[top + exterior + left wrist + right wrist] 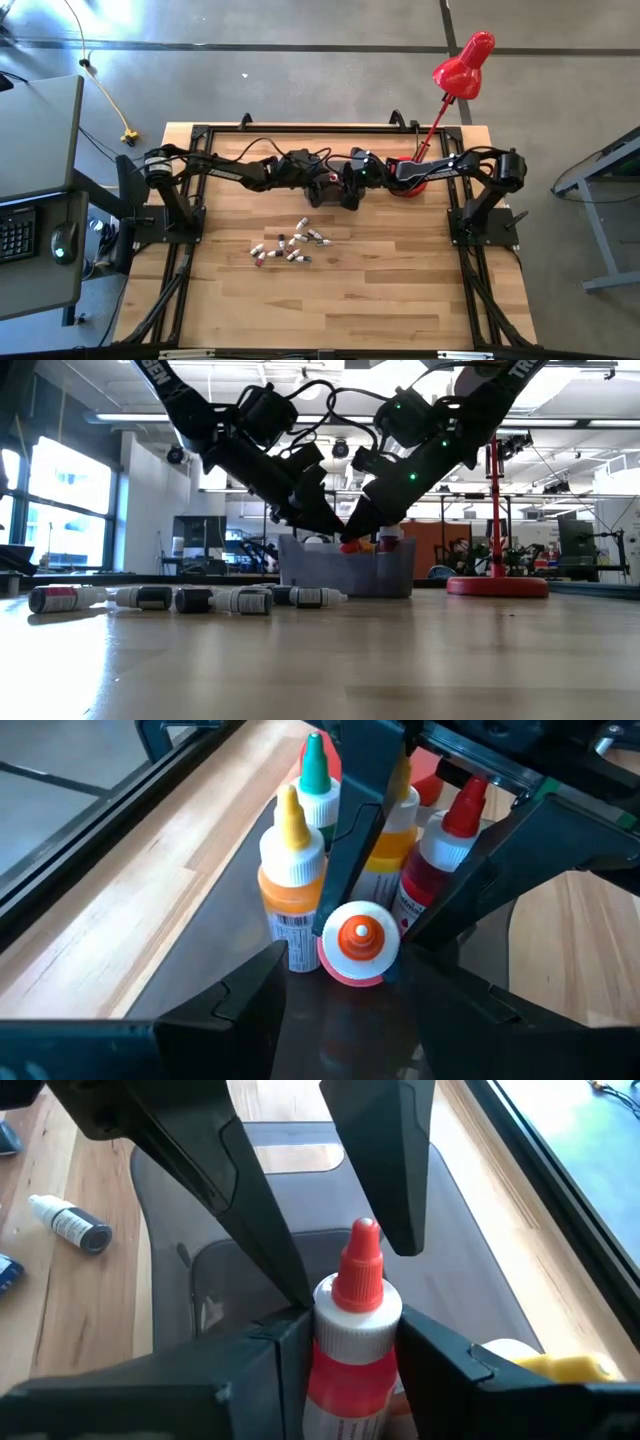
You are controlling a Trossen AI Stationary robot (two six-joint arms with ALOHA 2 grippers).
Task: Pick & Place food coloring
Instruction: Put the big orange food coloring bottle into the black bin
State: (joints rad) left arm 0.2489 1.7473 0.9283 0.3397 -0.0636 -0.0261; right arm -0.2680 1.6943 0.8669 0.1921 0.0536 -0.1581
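My right gripper [350, 1355] is shut on a red food coloring bottle [355, 1330] with a white collar and a red tip, over the dark grey bin [400, 575]. My left gripper [350, 1010] faces it from the other side, open. Its fingers stand on either side of the bottle's tip [358, 935]; I cannot tell whether they touch it. More bottles with yellow [292, 850], green [318, 780] and red [455, 820] tops stand upright in the bin. Several slim vials [290, 245] lie on their sides on the table nearer the front. My right gripper pinches the red bottle's body just below the white collar [345, 1380] between its two fingers. The fingers slant down from the table's right. The bottle is tilted, its tip toward my left gripper. Its lower end is hidden by the fingers.
A red desk lamp [462, 70] stands at the back right, its base [497, 585] beside the bin. The loose vials [200, 598] lie in a row left of the bin in the low view. Bare wood lies toward the near edge.
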